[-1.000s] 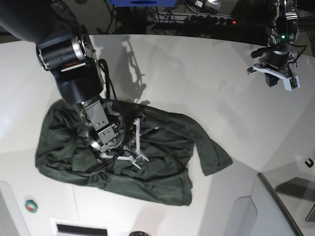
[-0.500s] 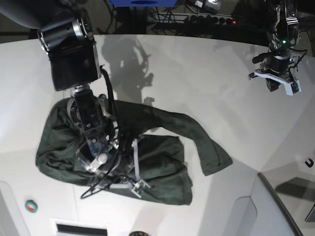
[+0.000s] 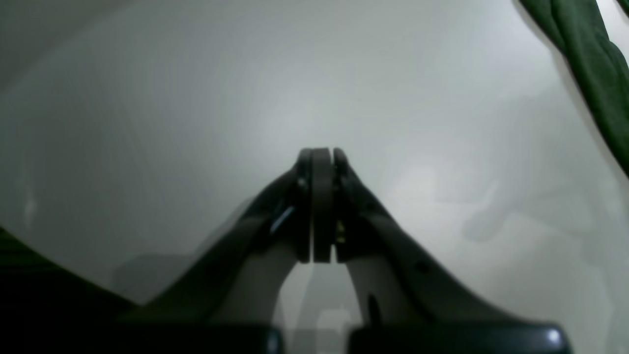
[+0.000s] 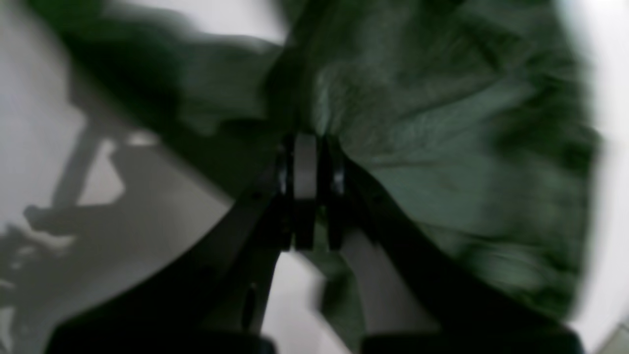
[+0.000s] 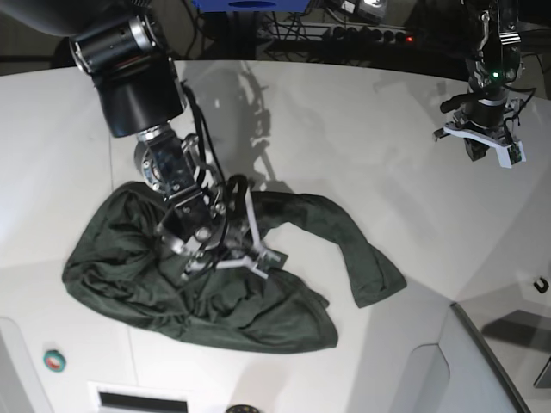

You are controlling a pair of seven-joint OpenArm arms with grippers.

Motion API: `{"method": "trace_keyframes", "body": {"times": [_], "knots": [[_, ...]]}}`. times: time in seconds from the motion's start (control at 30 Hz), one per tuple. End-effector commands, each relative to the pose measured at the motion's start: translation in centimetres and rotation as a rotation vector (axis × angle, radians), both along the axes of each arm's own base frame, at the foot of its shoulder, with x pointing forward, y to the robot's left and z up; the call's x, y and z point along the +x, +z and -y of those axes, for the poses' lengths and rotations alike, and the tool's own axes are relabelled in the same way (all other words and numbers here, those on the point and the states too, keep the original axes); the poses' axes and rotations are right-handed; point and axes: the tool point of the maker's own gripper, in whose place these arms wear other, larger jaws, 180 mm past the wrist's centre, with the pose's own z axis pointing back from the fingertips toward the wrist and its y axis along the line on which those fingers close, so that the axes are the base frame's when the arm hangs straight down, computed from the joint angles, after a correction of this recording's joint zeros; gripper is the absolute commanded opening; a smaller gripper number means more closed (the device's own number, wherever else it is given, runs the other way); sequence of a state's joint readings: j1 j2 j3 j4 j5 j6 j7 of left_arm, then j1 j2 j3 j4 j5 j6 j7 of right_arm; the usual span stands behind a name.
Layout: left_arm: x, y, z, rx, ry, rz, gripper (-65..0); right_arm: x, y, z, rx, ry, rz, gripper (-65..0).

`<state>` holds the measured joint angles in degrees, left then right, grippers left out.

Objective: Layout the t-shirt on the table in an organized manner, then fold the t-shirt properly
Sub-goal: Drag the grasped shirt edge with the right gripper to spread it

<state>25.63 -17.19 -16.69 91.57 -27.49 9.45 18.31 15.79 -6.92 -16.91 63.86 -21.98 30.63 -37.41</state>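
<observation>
We see the t-shirt [image 5: 215, 292] lying in a crumpled heap on the near left part of the table [image 5: 344, 163], its dark green fabric soft and thin, gathered into many shallow folds and ridges. One long, narrow stretch of cloth trails off to the right and ends in a squared-off flap near the table's seam line. The tabletop itself is smooth and white with a faint sheen, carrying soft grey shadows of the arms, and its far edge curves against a dark background. The right gripper [image 5: 225, 258] is down in the middle of the heap; in its wrist view the dark, tapered fingers [image 4: 334, 172] are pressed together with green cloth bunched right at their tips, so it is pinching a fold of the t-shirt, though that view is blurred and the weave shows only as a fine mottled grain. The left gripper [image 5: 482, 142] hangs above bare table at the far right, well apart from the shirt; in its wrist view the matte black fingers [image 3: 344, 196] meet flat along their pads with nothing between them, over plain white surface, and only a rumpled green edge shows in the upper right corner. A small round green and red button [image 5: 54, 361] sits at the near left.
</observation>
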Motion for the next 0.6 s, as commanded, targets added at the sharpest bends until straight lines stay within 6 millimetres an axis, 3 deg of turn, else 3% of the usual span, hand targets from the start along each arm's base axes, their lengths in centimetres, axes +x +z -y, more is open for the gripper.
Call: {"method": "trace_keyframes", "body": {"times": [0.0, 0.13, 0.2, 0.3, 0.4, 0.47, 0.57], "knots": [[0.6, 1.1, -0.6, 0.027, -0.003, 0.035, -65.0, 1.8, 1.4, -0.2, 0.018, -0.004, 0.052, -64.7], [0.5, 1.0, -0.5, 0.028, -0.005, 0.031, -65.0, 1.1, 0.8, 0.1, 0.011, -0.003, 0.044, -53.7], [0.4, 1.0, -0.5, 0.028, -0.005, 0.028, -65.0, 1.9, 2.1, 2.8, -0.001, -0.057, 0.090, -45.6], [0.2, 0.9, -0.5, 0.027, -0.005, 0.025, -65.0, 2.7, 3.7, 6.5, -0.012, -0.159, 0.131, -39.2], [0.2, 0.8, -0.5, 0.028, -0.007, 0.024, -65.0, 2.5, 2.8, 10.8, 0.007, -0.301, 0.101, -40.5], [0.2, 0.8, -0.5, 0.028, -0.007, 0.024, -65.0, 1.5, 1.1, 12.9, 0.017, -0.378, 0.044, -43.8], [0.5, 1.0, -0.5, 0.025, -0.006, 0.031, -65.0, 0.2, -1.5, 13.6, 0.036, -0.416, -0.027, -58.1]]}}
